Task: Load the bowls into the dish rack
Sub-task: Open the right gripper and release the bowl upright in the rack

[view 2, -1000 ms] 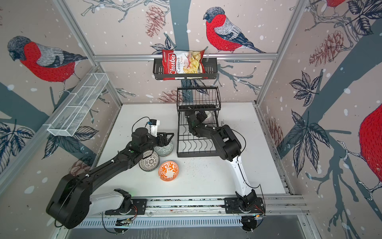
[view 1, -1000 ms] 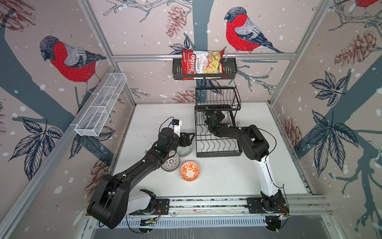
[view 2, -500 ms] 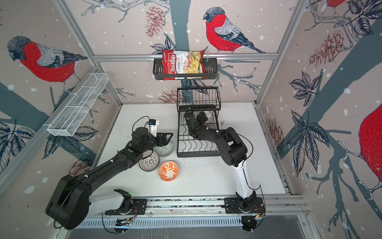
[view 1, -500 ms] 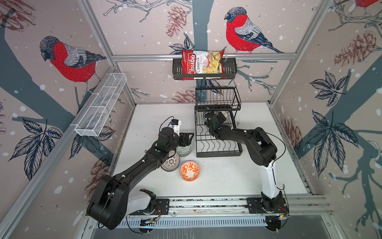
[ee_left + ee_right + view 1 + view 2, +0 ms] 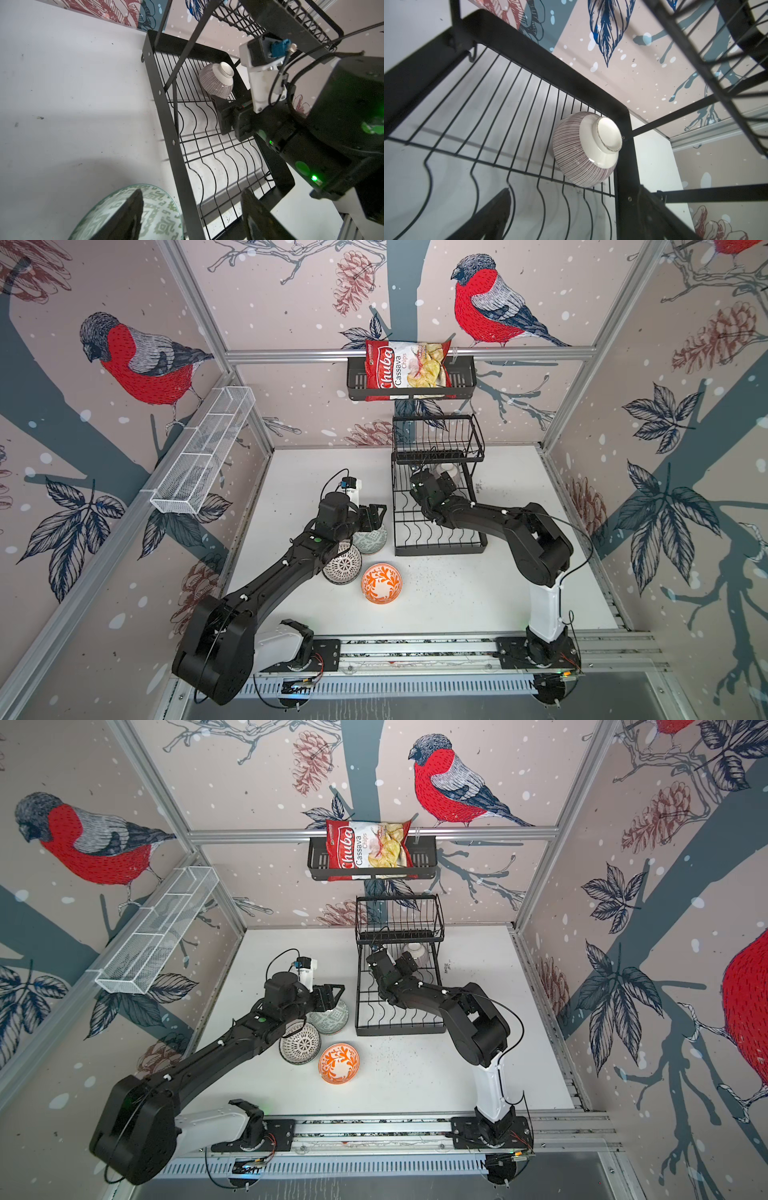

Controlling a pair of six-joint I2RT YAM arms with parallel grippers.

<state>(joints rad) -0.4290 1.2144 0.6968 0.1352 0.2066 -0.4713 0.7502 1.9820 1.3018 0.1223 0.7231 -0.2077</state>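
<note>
The bowls were split between two places. A pink-lined bowl [image 5: 583, 149] lay tipped in the dish rack [image 5: 440, 549], its foot showing, in the far right corner of the lower tier under the upper basket. The other three sat on the desk [image 5: 457, 597] just beside the rack's near left corner: a grey-green bowl [image 5: 371, 538] nearest the rack, a black-and-white dotted bowl [image 5: 343, 568] touching it on the near side, and an orange floral bowl [image 5: 381, 583] close by, all mouth up. The rack stood toward the middle of the desk's far edge.

The right gripper [image 5: 574, 189] reached into the lower tier with its jaws spread wide and empty. The pink-lined bowl lay just ahead of them, and whether a finger brushed it could not be told.

The left gripper [image 5: 191, 197] hung over the grey-green bowl with its jaws released. One finger [image 5: 128, 212] was over the bowl's inside and the other beyond the rim toward the rack, gripping nothing.
</note>
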